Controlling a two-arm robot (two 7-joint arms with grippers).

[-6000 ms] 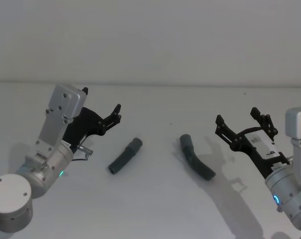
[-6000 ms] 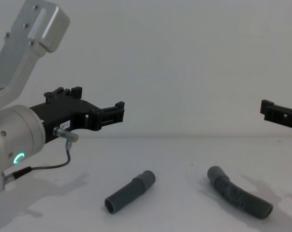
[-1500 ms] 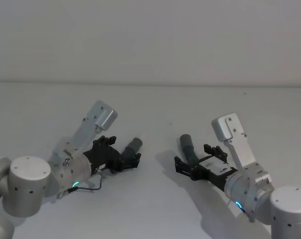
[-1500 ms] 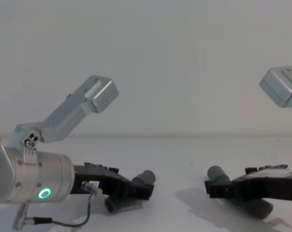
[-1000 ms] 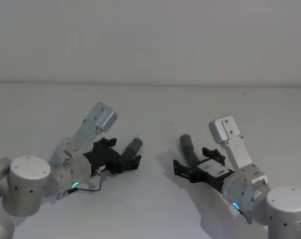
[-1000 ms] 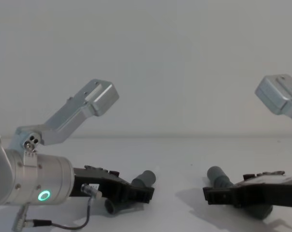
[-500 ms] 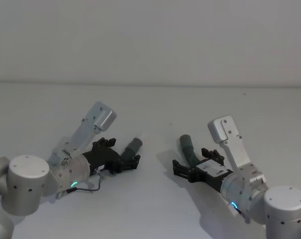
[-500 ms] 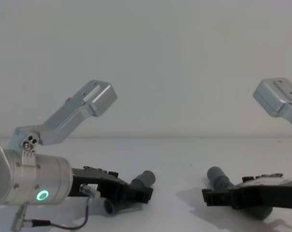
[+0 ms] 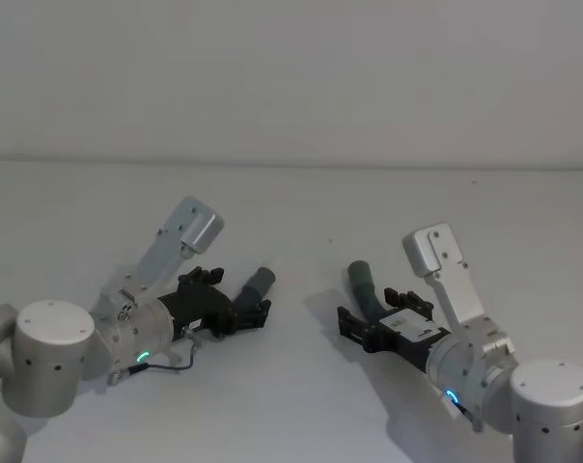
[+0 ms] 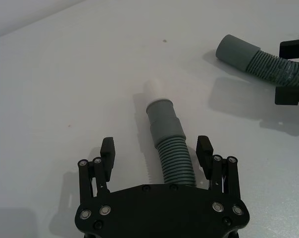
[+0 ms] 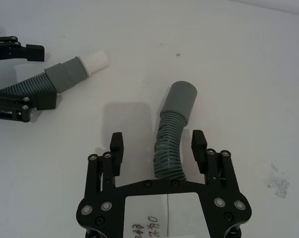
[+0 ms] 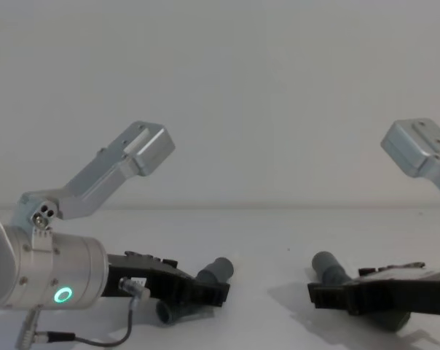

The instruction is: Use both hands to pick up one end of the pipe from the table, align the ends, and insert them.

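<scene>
Left wrist view: the left hand [image 10: 156,146] is spread wide, one finger either side of the tube [image 10: 164,134], which lies flat on the counter [image 10: 65,74]. Right of the tube, well apart, the right hand [image 11: 157,139] is likewise released, straddling the hose [image 11: 175,111] on the counter.

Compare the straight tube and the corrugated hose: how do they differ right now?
The straight tube runs straight; the corrugated hose bends. The tube ends in a narrow white tip; the hose in a wider smooth grey cuff. The tube lies inside the left gripper, the hose inside the right gripper. Shared: both dark grey, ribbed, resting on the table, with neither gripper closed.
</scene>
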